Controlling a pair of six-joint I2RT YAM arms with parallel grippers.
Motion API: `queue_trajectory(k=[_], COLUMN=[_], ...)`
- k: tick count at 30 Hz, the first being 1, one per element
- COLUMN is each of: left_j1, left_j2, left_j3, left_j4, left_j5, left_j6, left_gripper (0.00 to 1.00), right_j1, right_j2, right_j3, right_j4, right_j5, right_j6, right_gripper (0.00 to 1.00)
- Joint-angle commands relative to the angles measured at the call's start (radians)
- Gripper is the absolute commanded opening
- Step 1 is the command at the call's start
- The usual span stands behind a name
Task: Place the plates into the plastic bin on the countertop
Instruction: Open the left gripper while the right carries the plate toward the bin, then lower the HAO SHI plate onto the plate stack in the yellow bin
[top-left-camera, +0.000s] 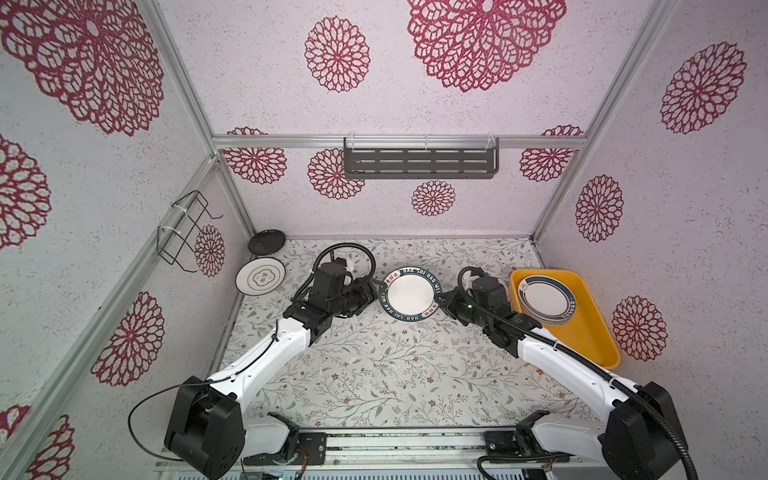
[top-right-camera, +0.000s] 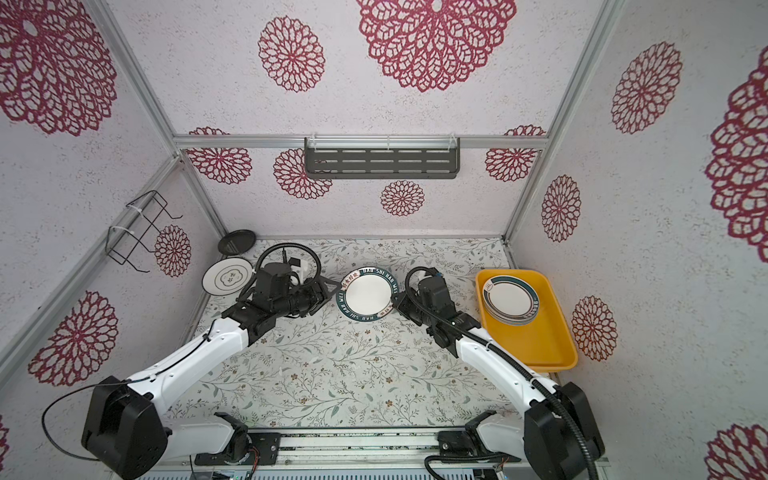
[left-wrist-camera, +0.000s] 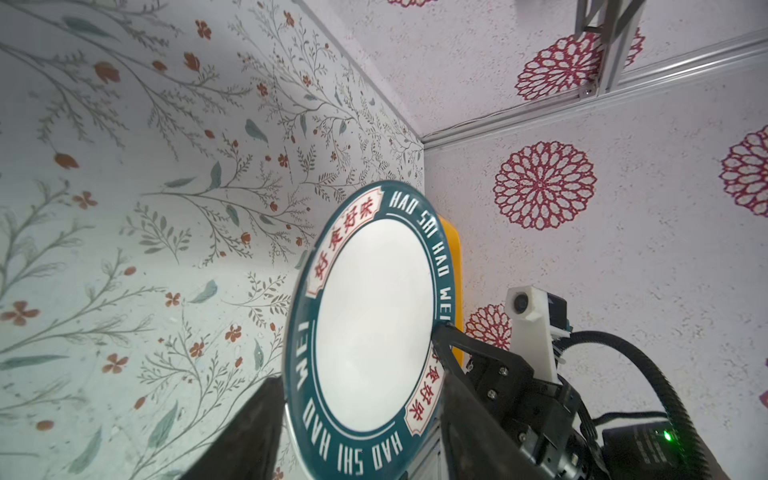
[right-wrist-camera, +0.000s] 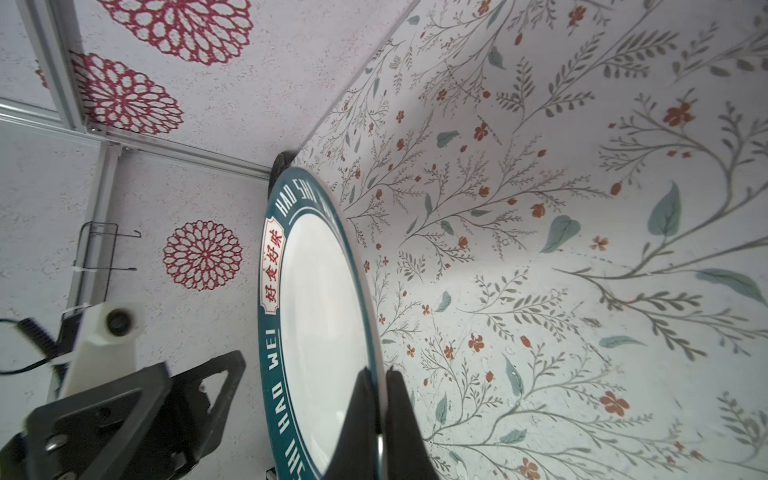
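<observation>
- We see a teal-rimmed plate (top-left-camera: 409, 300) (top-right-camera: 369, 298), white in the middle with lettering round its rim, over the middle of the countertop (top-left-camera: 374, 365) in both top views, between the two grippers.
- The right gripper (top-left-camera: 441, 300) (right-wrist-camera: 376, 374) is clenched on the plate's right rim. Its wrist view shows one finger on the plate's upper face and the other beneath it, pinched tight together.
- The left gripper (top-left-camera: 377, 291) (top-right-camera: 332, 291) is at the plate's left rim with its jaws released. In the left wrist view its two dark fingers stand wide apart with the plate (left-wrist-camera: 374, 324) between them. We cannot tell whether either one touches the rim.
- The plastic bin (top-left-camera: 598, 332) (top-right-camera: 552, 332) lies at the right edge of the countertop, along the right wall.
- A stack of plates (top-left-camera: 546, 301) (top-right-camera: 510, 300) with teal rims fills the far half of the bin, and the near half is bare yellow-orange.
- At the far left a white plate (top-left-camera: 260, 279) (top-right-camera: 227, 279) with a thin line motif lies flat on the countertop, close to the left wall.
- A smaller black plate (top-left-camera: 267, 242) (top-right-camera: 236, 242) sits just beyond the white plate, in the far left corner.
</observation>
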Motion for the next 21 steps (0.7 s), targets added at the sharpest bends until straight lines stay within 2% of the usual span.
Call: queue_trajectory(k=[1,4,7,13,18,21], left_j1=[-0.002,-0.003,-0.003,-0.018,-0.028,-0.037], left_j2=[-0.062,-0.097,-0.137,-0.241,-0.319,-0.344], left_j3=[-0.006,0.002,-0.009,-0.041,-0.063,-0.048], left_j4=[-0.03,-0.076,-0.101,-0.119,-0.137,-0.158], left_j5=[-0.051,-0.055,-0.051,-0.067,-0.115,-0.146], left_j6=[0.057,0.089,0.105,0.135,0.155,0.16], left_gripper=[0.72,0.76,0.77,0.79,0.97,0.97], right_j1=[-0.013,-0.052,-0.112,-0.305,-0.485,-0.588], right_j2=[-0.05,-0.049,-0.047,-0.032,-0.033,-0.037], right_j3=[0.018,0.019,0.024,0.053,0.059,0.062], right_j4=[-0.009,-0.007,-0.009,-0.085,-0.093,-0.1], right_j5=[0.059,0.052,0.038,0.029,-0.018,-0.046], right_j6=[-0.018,-0.017,-0.027,-0.067,-0.093,-0.113], right_gripper=[0.0,0.0,0.0,0.0,0.0,0.0])
